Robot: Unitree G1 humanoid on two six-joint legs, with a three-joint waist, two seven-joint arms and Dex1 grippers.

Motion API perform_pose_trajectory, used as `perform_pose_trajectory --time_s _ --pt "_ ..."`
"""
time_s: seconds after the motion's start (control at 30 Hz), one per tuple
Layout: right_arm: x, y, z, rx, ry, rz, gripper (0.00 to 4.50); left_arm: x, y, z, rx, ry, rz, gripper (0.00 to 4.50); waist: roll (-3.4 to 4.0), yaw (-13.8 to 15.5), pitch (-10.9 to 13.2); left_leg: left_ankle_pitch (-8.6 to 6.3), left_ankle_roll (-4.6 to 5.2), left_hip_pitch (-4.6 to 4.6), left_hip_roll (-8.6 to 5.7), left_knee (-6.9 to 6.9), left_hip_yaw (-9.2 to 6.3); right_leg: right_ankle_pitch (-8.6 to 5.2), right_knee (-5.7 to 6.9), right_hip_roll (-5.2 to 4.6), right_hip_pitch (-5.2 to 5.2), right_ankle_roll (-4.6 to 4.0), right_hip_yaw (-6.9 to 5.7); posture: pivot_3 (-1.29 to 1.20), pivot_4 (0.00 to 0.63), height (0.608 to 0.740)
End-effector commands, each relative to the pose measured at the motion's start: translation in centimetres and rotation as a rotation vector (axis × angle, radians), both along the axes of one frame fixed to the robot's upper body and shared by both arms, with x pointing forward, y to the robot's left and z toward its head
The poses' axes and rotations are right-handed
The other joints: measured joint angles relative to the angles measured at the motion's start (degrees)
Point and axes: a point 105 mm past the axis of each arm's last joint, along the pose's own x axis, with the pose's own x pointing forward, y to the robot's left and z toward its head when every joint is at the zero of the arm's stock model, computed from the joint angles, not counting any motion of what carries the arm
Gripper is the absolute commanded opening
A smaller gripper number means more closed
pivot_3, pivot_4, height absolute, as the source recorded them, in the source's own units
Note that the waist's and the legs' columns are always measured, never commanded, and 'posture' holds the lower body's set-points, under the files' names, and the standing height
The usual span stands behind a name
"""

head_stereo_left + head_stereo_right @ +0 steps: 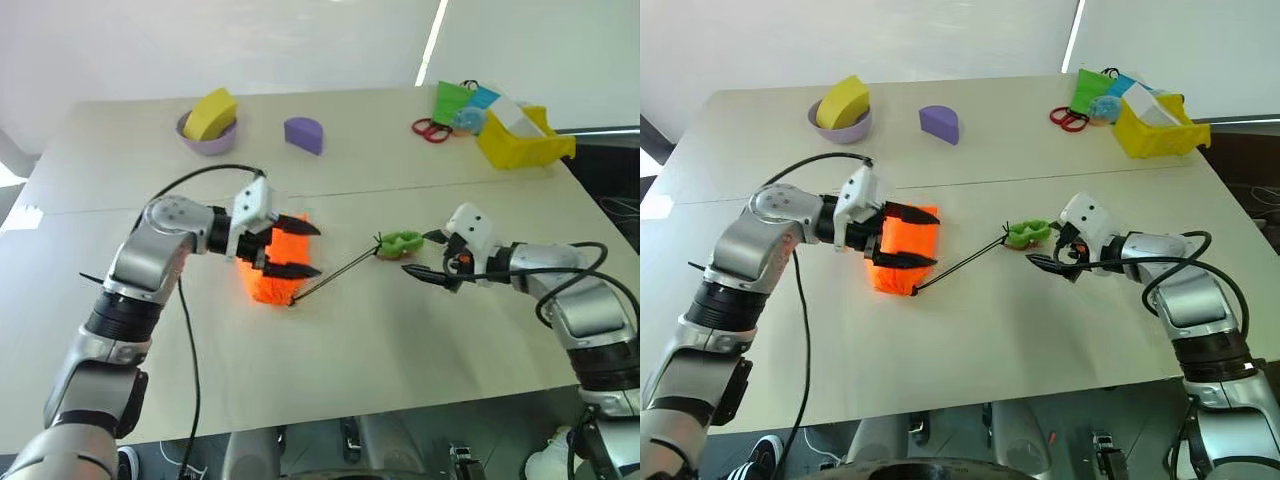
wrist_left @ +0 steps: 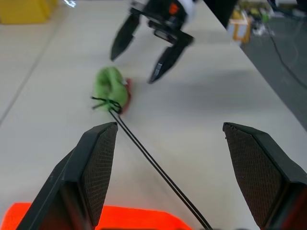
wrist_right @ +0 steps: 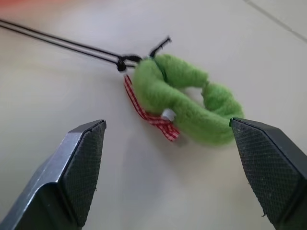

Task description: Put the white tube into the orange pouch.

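1. Grippers: left gripper (image 1: 296, 250) gapes over pouch (image 1: 272, 276), holding nothing; right gripper (image 1: 432, 256) wide open, empty, beside green coil (image 3: 184, 104).
2. Tube: can't spot it; maybe inside.
3. Risk: a finger snags cord (image 2: 152, 163), dragging pouch.

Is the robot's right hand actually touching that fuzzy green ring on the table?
Apart. In the right wrist view the right hand is open, its two fingers standing either side of the green ring with bare table between the left one and it.
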Motion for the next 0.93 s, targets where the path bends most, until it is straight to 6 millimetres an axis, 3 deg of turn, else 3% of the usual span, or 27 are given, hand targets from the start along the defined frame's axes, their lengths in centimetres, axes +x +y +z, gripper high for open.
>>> perform_pose_trajectory --time_s 0.03,0.13,0.23,0.37,0.5,0.73,0.93 --pt "-0.9 0.5 3.1 0.092 -0.128 0.046 4.46 1.6 2.5 2.3 -0.101 -0.056 0.161 3.75 0.0 0.2 0.0 0.0 0.0 0.0 0.0 0.0 -0.01 0.0 0.01 0.01 0.0 0.0 -0.01 0.0 0.15 0.734" --pt "-2.4 1.2 3.0 0.142 -0.121 0.09 4.46 2.7 4.8 2.8 -0.176 -0.077 0.313 3.75 0.0 0.4 0.0 0.0 -0.01 0.0 0.0 -0.02 0.0 0.0 0.01 0.0 0.01 0.01 -0.01 0.0 0.15 0.734" --pt "-4.3 3.3 2.9 0.243 -0.09 0.172 4.46 3.3 7.2 1.9 -0.194 -0.056 0.461 3.75 0.0 0.4 0.0 0.0 -0.01 -0.01 -0.01 -0.05 -0.01 0.0 -0.01 -0.07 0.02 0.04 0.0 0.0 0.15 0.734" --pt "-7.5 6.6 0.9 0.298 0.01 0.284 4.46 3.4 11.3 -2.0 -0.142 -0.072 0.743 3.75 0.02 0.1 -0.1 0.0 -0.01 0.05 0.0 -0.06 -0.04 0.02 0.0 -0.11 0.04 0.05 0.02 0.0 0.15 0.734" --pt "-7.7 6.3 -0.5 0.243 0.052 0.281 4.46 2.7 13.6 -3.4 -0.176 -0.076 0.883 3.75 -0.03 0.4 0.0 0.0 -0.01 0.06 0.19 -0.04 -0.04 -0.06 -0.01 -0.17 0.03 -0.15 0.01 0.0 0.15 0.734" --pt "-7.1 5.2 -1.9 0.147 0.081 0.281 4.46 2.0 17.1 -4.2 -0.202 -0.124 1.059 3.75 -0.17 0.4 -0.2 -0.01 -0.03 0.06 0.18 -0.06 0.05 0.43 -0.26 -0.53 0.03 -0.52 -0.06 0.0 0.15 0.734" --pt "-6.5 4.2 -2.5 0.106 0.08 0.271 4.46 0.8 19.0 -5.4 -0.209 -0.133 1.144 3.75 -0.19 0.3 -0.2 0.01 -0.01 0.04 0.23 -0.18 0.12 0.44 -0.28 -0.59 -0.1 -0.53 -0.07 0.0 0.15 0.734"
